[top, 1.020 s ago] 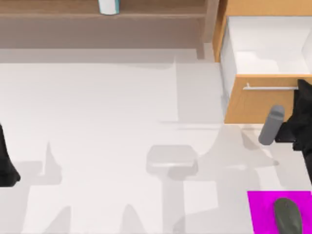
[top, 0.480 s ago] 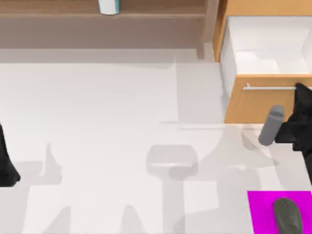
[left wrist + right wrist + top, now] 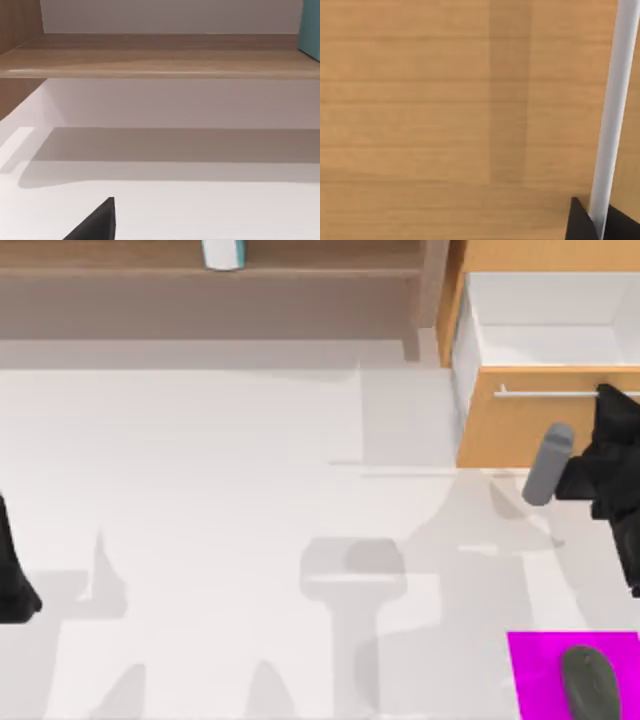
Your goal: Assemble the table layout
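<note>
Table (image 3: 220, 490) surface spreads white and bare across most of the top view, running from the brown shelf (image 3: 200, 265) along its far edge to the orange-wood drawer unit (image 3: 520, 430) at its far right corner. At that corner the right tool (image 3: 605, 400) sits at the drawer's silver handle (image 3: 545, 393); the right wrist view shows its dark fingertips (image 3: 580, 222) closed narrowly around the bar. A magenta mat (image 3: 545, 670) with a grey mouse (image 3: 590, 680) lies at the near right corner. The left tool (image 3: 15, 580) is parked at the table's left edge; I cannot tell its opening.
</note>
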Controlling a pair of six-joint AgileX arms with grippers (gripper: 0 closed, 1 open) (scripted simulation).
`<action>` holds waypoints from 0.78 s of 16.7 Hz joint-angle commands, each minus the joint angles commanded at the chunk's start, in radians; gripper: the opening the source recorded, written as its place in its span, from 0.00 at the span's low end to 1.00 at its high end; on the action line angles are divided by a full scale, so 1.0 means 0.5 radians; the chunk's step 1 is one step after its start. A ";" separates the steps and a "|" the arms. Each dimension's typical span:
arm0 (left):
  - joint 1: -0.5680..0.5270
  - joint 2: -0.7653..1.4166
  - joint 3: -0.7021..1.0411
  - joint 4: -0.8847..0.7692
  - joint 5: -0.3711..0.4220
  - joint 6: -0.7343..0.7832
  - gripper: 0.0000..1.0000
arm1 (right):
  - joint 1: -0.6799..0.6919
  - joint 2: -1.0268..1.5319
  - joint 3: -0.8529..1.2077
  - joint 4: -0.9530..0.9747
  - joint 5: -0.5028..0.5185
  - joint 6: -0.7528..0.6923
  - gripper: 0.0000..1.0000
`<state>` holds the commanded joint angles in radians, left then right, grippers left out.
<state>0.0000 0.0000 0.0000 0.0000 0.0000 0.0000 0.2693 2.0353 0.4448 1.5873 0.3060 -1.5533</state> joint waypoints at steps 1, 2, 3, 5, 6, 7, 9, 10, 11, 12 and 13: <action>0.000 0.000 0.000 0.000 0.000 0.000 1.00 | -0.015 0.019 0.056 -0.041 -0.018 0.000 0.00; 0.000 0.000 0.000 0.000 0.000 0.000 1.00 | -0.029 0.037 0.109 -0.079 -0.034 0.000 0.00; 0.000 0.000 0.000 0.000 0.000 0.000 1.00 | -0.041 0.052 0.155 -0.112 -0.048 0.000 0.00; 0.000 0.000 0.000 0.000 0.000 0.000 1.00 | -0.058 0.073 0.215 -0.156 -0.066 -0.001 0.00; 0.000 0.000 0.000 0.000 0.000 0.000 1.00 | -0.060 0.075 0.224 -0.162 -0.068 -0.001 0.00; 0.000 0.000 0.000 0.000 0.000 0.000 1.00 | -0.060 0.075 0.224 -0.162 -0.068 -0.001 0.00; 0.000 0.000 0.000 0.000 0.000 0.000 1.00 | -0.055 0.070 0.213 -0.161 -0.063 0.005 0.00; 0.000 0.000 0.000 0.000 0.000 0.000 1.00 | -0.057 0.072 0.218 -0.165 -0.064 0.005 0.00; 0.000 0.000 0.000 0.000 0.000 0.000 1.00 | -0.062 0.082 0.243 -0.179 -0.068 0.005 0.00; 0.000 0.000 0.000 0.000 0.000 0.000 1.00 | -0.069 0.097 0.282 -0.199 -0.074 0.004 0.00; 0.000 0.000 0.000 0.000 0.000 0.000 1.00 | -0.075 0.113 0.324 -0.222 -0.081 0.004 0.00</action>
<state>0.0000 0.0000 0.0000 0.0000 0.0000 0.0000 0.2317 2.0919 0.6067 1.4761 0.2656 -1.5515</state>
